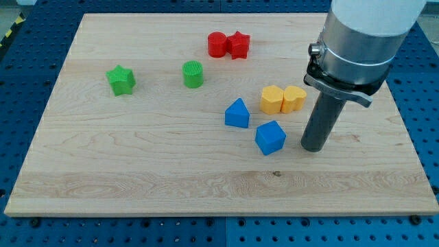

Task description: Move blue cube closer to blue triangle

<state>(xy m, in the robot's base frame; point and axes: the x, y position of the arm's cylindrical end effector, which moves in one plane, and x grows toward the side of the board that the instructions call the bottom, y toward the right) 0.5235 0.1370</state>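
Note:
The blue cube (270, 137) lies on the wooden board (137, 165), right of centre. The blue triangle (237, 114) sits just up and to the left of it, a small gap between them. My tip (313, 147) rests on the board to the right of the blue cube, a short gap away, not touching it. The rod rises from there to the arm's grey cylinder at the view's top right.
Two yellow blocks (282, 99) sit together above the blue cube, close to the rod's left. A red cylinder (217, 44) and a red star (239, 45) touch near the top. A green cylinder (193, 74) and a green star (121, 79) lie to the left.

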